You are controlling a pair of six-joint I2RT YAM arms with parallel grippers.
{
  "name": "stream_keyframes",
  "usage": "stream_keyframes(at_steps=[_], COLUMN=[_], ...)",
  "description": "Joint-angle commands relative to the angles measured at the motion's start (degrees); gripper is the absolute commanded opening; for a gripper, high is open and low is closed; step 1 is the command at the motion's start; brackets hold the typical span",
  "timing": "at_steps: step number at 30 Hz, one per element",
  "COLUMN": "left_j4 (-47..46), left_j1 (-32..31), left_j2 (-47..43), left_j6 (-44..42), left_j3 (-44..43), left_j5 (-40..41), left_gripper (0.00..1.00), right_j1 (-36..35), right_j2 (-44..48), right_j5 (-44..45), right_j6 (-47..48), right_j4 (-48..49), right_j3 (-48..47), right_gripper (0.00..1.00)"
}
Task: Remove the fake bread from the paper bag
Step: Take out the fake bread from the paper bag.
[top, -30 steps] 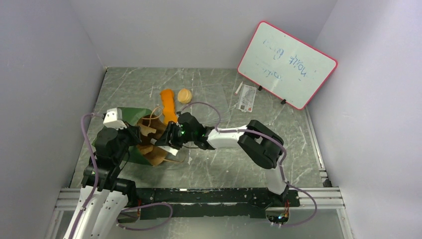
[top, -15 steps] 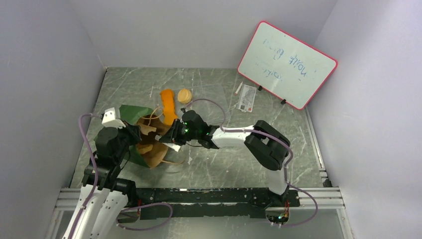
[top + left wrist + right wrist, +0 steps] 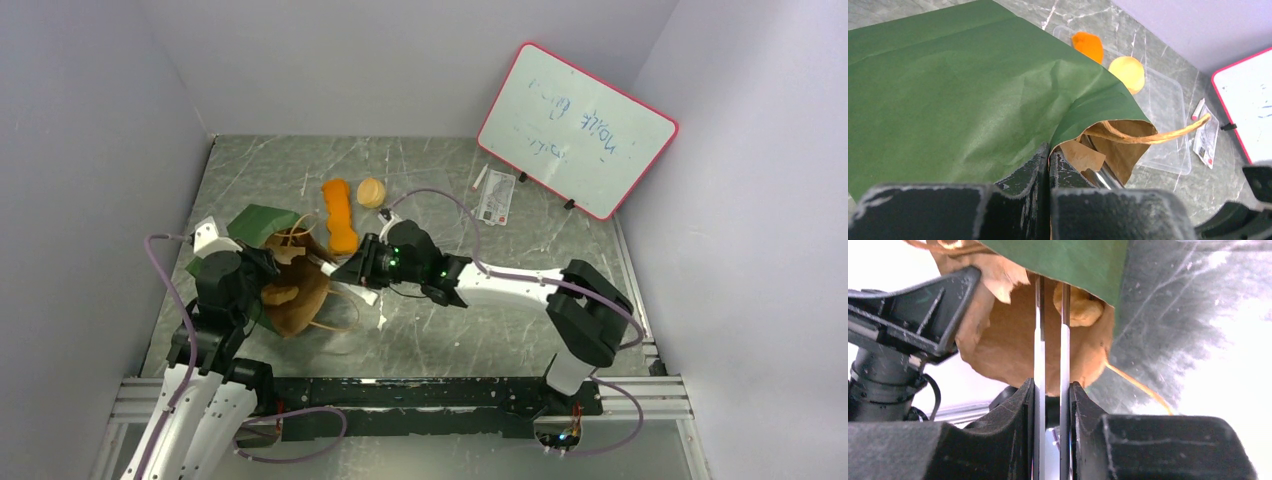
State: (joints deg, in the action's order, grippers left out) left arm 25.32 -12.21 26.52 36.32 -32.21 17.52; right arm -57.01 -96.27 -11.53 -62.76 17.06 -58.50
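The paper bag, dark green outside and brown inside, lies on its side with its mouth toward the right arm. My left gripper is shut on the bag's mouth edge. My right gripper is shut on a pair of metal tongs, whose tips reach into the bag mouth. A tan bread piece sits inside the bag beside the tong tips and also shows in the top view. An orange loaf and a round bun lie outside the bag.
The loaf and bun rest on a clear plastic tray. A pink-framed whiteboard leans at the back right, with a marker and a small packet in front of it. Grey walls close in on both sides.
The right gripper with the tongs has risen and shifted slightly to the right. The left gripper still holds the bag, and its brown inside and a bread piece still face up.
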Motion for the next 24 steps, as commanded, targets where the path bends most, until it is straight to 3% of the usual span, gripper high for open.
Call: stream_keyframes(at_steps=[1, 24], left_j4=[-3.0, -9.6], left_j1=[0.1, 0.1], left_j2=[0.0, 4.1], left_j6=[2.5, 0.7], left_j3=[-0.9, -2.7], left_j5=[5.0, 14.6], left_gripper=[0.07, 0.07], right_j1=[-0.9, -10.1], right_j2=[5.6, 26.5], right_j5=[3.0, 12.5], right_j6=[0.6, -0.1], right_j4=[1.0, -10.1], right_j3=[4.3, 14.7], right_gripper=[0.06, 0.05])
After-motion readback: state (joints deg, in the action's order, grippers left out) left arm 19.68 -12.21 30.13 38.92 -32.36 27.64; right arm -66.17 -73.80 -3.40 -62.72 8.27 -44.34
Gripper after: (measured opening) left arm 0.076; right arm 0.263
